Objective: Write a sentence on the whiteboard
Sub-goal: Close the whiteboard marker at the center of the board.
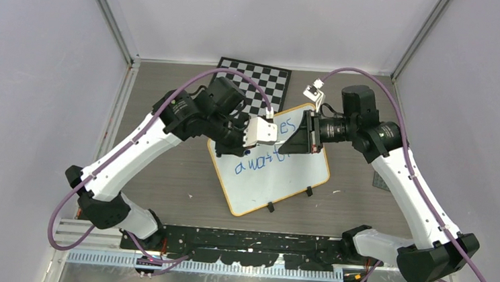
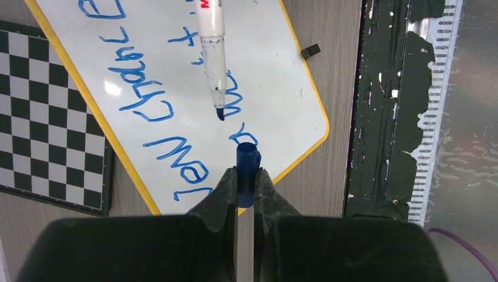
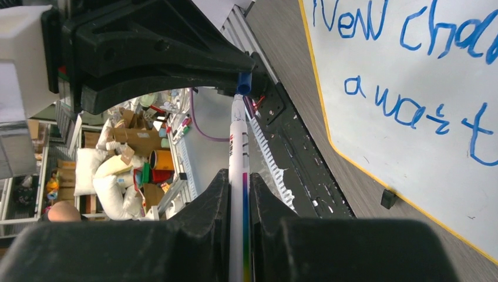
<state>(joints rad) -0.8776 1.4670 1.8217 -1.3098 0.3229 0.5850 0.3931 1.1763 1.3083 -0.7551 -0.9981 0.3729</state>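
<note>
The whiteboard (image 1: pixel 278 180) lies tilted on the table, with an orange rim and blue handwriting on it. It also shows in the left wrist view (image 2: pixel 147 64) and the right wrist view (image 3: pixel 411 76). My right gripper (image 3: pixel 239 179) is shut on a white marker (image 3: pixel 238 147), which it holds above the board. The marker's blue tip (image 2: pixel 220 113) is bare and points toward my left gripper (image 2: pixel 245 176). My left gripper is shut on the blue cap (image 2: pixel 247 158). The cap's open end faces the tip, a short gap away. In the top view both grippers (image 1: pixel 276 135) (image 1: pixel 296 142) meet over the board's upper half.
A black-and-white chessboard (image 1: pixel 255 81) lies behind the whiteboard and is partly under its far corner (image 2: pixel 41 117). Two black clips (image 1: pixel 309 191) (image 1: pixel 270 206) sit on the board's near rim. A black mat (image 1: pixel 259 246) and a slotted rail run along the near edge.
</note>
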